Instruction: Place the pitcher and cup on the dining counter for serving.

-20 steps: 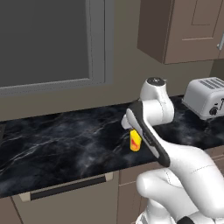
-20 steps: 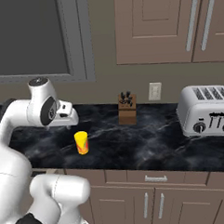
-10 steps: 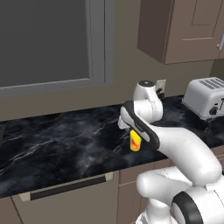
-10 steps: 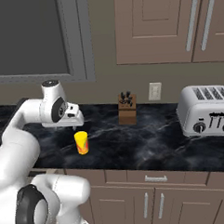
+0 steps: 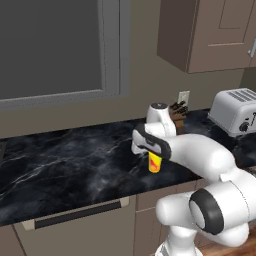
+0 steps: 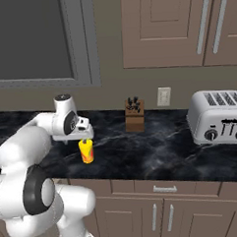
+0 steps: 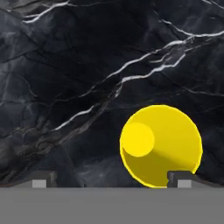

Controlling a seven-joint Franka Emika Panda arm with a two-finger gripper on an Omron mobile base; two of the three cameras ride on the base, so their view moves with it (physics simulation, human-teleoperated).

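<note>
The small bright yellow tumbler [image 6: 86, 151] stood on the black marble-veined worktop [image 6: 157, 155] beneath the claw [image 7: 111, 179], whose fingers were spread apart; a silver toaster [image 6: 220, 116] sat well apart.

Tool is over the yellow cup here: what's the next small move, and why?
Probably a small sideways shift before descending. In the hand view the cup sits off-centre, its rim over one fingertip rather than midway in the open tool. The right base view shows the tool just above the cup, not yet around it.
</note>
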